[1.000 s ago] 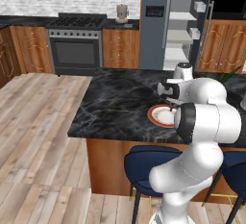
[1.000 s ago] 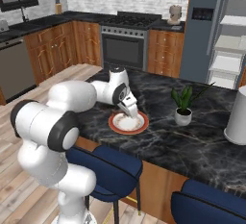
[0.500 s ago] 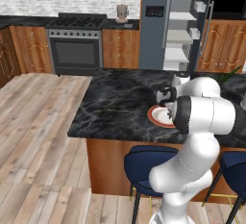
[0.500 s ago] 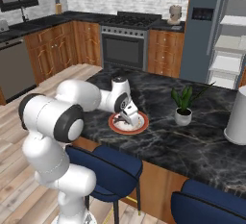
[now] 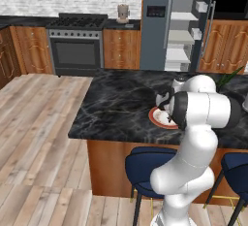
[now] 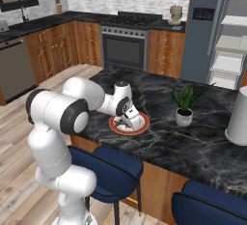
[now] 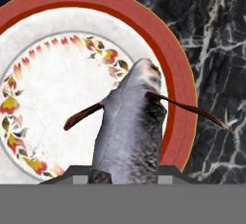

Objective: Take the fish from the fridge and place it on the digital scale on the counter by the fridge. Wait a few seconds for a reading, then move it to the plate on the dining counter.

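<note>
The pincer point(image 6: 129, 121) hangs low over the plate point(image 6: 141, 123) on the wide marble desk point(image 6: 202, 142), its jaws partly closed on the fish point(image 7: 129, 131). In the hand view the grey fish juts out from between the fingertips, its head over the inner edge of the plate's red rim, with thin dark fins spreading to both sides; one fin reaches out past the rim over the black marble. Whether the fish touches the plate cannot be told.

On the desk, a small potted plant point(image 6: 185, 109) stands near the plate on the side away from the arm, and a pale cylinder-shaped thing point(image 6: 239, 118) stands further along at the picture's edge. Neither sits between the pincer and the plate. In the left base view the robot's own white arm covers much of the plate point(image 5: 157, 118). Blue stools point(image 6: 108, 171) are tucked under the near edge of the desk.

Across the wooden floor, the fridge point(image 5: 157, 24) stands open with its white shelves showing, next to a stove point(image 5: 77, 43) and wooden cabinets
</note>
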Available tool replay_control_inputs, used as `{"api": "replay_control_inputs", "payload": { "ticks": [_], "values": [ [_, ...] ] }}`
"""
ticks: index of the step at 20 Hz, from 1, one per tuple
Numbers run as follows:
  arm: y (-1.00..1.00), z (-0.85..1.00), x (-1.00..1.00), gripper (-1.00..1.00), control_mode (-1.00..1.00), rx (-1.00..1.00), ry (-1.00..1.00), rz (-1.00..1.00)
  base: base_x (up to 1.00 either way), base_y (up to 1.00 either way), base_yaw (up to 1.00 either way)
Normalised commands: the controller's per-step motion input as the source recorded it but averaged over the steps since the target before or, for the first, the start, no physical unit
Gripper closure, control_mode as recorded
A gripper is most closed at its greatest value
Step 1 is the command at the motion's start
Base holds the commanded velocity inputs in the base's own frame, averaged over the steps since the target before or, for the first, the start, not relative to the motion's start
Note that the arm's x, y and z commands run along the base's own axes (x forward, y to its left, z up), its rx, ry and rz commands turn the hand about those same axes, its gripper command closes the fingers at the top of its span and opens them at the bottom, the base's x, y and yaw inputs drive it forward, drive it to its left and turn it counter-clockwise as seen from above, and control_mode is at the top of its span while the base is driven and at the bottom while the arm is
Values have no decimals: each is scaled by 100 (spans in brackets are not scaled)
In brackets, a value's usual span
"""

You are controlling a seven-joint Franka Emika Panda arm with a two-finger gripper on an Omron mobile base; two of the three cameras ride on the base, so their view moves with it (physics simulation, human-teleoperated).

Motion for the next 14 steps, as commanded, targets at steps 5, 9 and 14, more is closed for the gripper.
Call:
{"api": "replay_control_inputs", "payload": {
  "ticks": [5,9,14],
  "values": [
    [0,0,18,-100,-100,0,0,0,0,0,0],
    [0,1,13,-100,-100,0,0,0,0,0,0],
    [0,16,9,-100,-100,0,-2,0,0,0,0]
  ]
}}
